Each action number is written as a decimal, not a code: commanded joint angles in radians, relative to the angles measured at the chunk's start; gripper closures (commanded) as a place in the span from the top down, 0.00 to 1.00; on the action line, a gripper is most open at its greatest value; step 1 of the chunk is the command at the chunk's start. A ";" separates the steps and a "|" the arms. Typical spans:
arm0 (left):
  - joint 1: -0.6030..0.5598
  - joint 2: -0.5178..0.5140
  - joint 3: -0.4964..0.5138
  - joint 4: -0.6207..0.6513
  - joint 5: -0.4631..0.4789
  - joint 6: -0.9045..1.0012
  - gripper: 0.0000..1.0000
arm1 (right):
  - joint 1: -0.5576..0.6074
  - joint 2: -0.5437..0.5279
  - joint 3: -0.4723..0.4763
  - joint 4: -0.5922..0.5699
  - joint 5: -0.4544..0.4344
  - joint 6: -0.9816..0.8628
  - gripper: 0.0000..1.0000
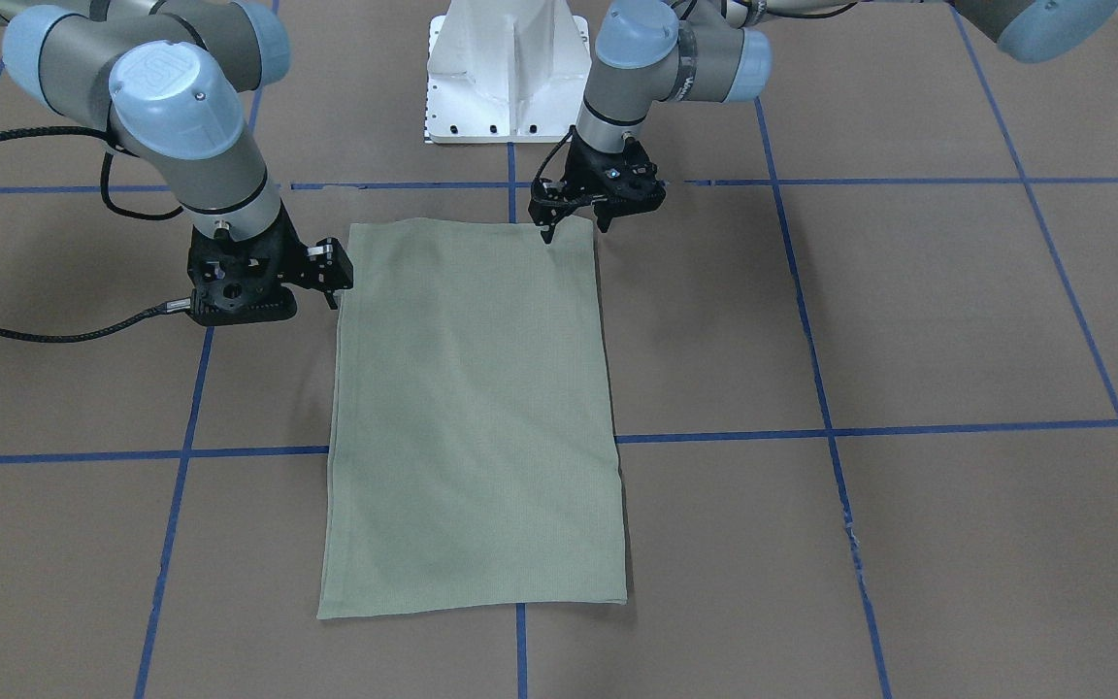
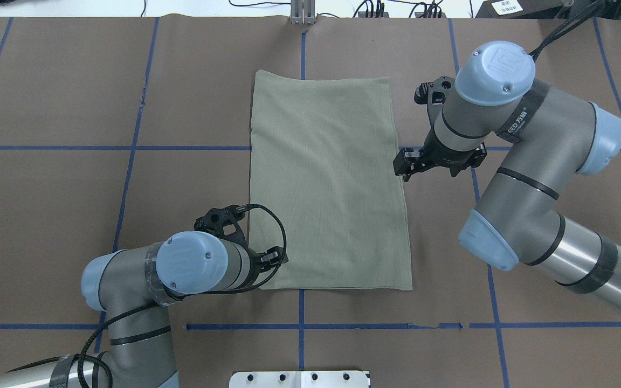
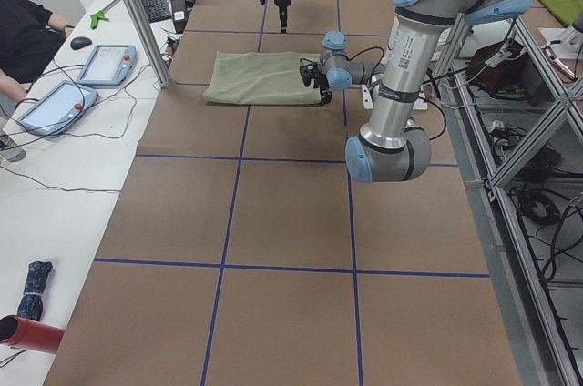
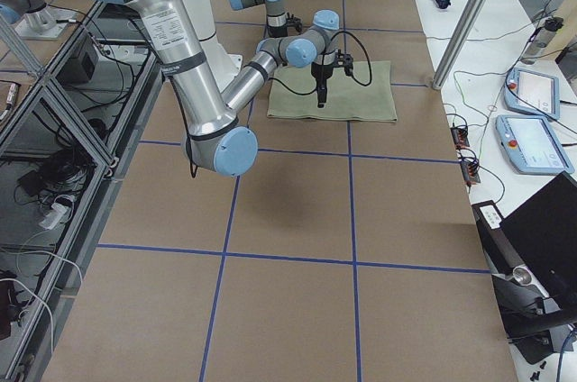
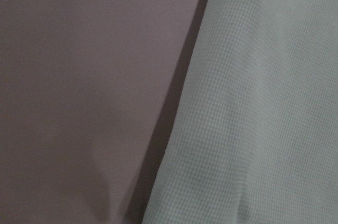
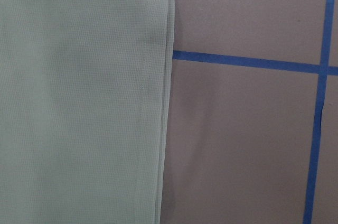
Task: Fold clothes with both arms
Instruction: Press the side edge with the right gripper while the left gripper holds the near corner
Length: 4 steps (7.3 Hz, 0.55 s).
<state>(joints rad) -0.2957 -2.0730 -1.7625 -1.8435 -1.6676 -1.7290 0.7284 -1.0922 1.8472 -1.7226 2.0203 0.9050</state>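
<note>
Shirt [image 1: 472, 417]: we record it lying flat on the brown table [image 1: 908, 320], folded into a long plain rectangle with straight edges, and it sits between the two pincers. The left pincer [image 1: 576, 229] points down at the shirt corner nearest the white base [image 1: 509, 68]. Its two fingers are apart. One finger [image 1: 547, 235] is over the cloth just inside the short edge and the other is just outside the long edge, so the corner lies between them. We cannot tell whether the tips touch the cloth. The left wrist view shows only the cloth edge, its shadow and bare table. The right pincer [image 2: 403, 164] is on the opposite side of the shirt, tip down, just beside the long edge and roughly midway along it in the overhead view. Only one of its fingers shows clearly, but they are apart and do not touch the edge. The right wrist view shows the stitched edge running straight, with bare table and crossing blue tape lines [image 6: 248, 61] on the side away from the cloth.
</note>
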 commanded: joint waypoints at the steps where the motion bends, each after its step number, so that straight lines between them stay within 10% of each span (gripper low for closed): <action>1: 0.000 -0.001 0.006 0.000 -0.001 -0.001 0.61 | -0.003 0.000 -0.002 0.000 0.000 0.000 1.00; 3: 0.000 0.001 0.003 -0.002 -0.001 0.008 0.07 | -0.003 0.002 -0.002 0.000 0.000 0.000 1.00; 4: 0.000 0.001 -0.003 0.000 -0.001 0.009 0.00 | -0.003 0.002 -0.002 0.000 0.000 0.000 1.00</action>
<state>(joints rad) -0.2961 -2.0730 -1.7601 -1.8445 -1.6689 -1.7230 0.7257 -1.0909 1.8455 -1.7227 2.0199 0.9050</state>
